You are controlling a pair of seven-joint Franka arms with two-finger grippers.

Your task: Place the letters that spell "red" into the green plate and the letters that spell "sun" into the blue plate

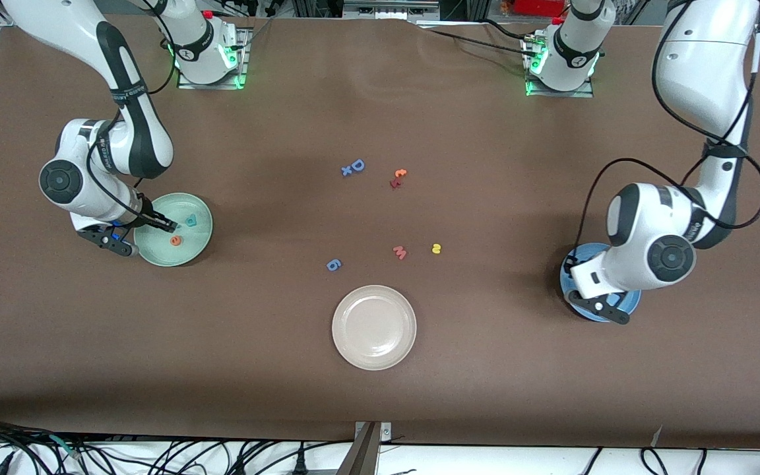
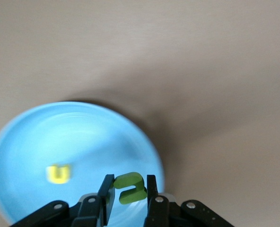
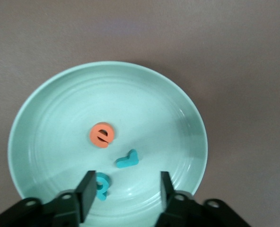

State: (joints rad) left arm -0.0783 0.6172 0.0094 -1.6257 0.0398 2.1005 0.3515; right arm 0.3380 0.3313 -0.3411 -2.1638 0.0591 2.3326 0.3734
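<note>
Mint-green plate (image 3: 45, 118) sits at the right arm's end, three letters inside: orange e (image 3: 102, 135), teal r (image 3: 127, 160), teal d (image 3: 101, 185). Right gripper (image 3: 126, 189) hangs released over it. Left gripper (image 2: 129, 189) clenches the green n (image 2: 129, 187) over the blue plate (image 2: 31, 142), one yellow u (image 2: 59, 173) inside.

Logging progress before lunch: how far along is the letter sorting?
Done: orange e, teal r and d lie in the green plate under the open right gripper. In hand: left gripper holds green n over blue plate, yellow u inside. Left: blue, red, orange and yellow pieces on the table.
</note>
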